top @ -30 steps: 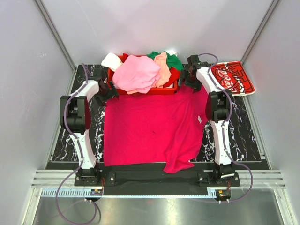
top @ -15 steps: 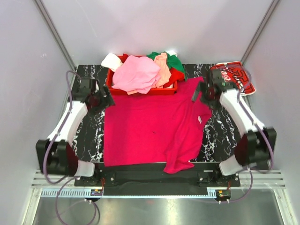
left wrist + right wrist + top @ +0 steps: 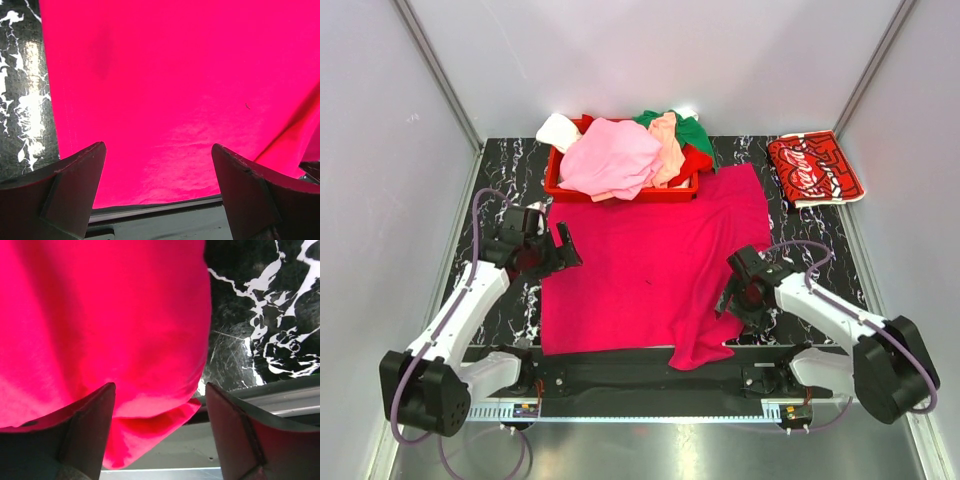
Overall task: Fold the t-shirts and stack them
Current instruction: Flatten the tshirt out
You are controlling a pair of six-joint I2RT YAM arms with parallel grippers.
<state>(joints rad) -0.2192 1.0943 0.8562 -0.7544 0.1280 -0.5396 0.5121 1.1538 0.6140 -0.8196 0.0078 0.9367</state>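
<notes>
We log: red plastic basket (image 3: 672,189) at the bench's far edge, left of centre | black white-veined bench top (image 3: 840,255) | metal rail (image 3: 650,412) along the near edge.

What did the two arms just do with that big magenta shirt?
Both pulled back from the far corners of the magenta shirt toward the near edge; the left gripper now hangs open over its left side and the right gripper is closing at its near right edge. The red basket, its pile and the folded Coca-Cola shirt stayed put.
</notes>
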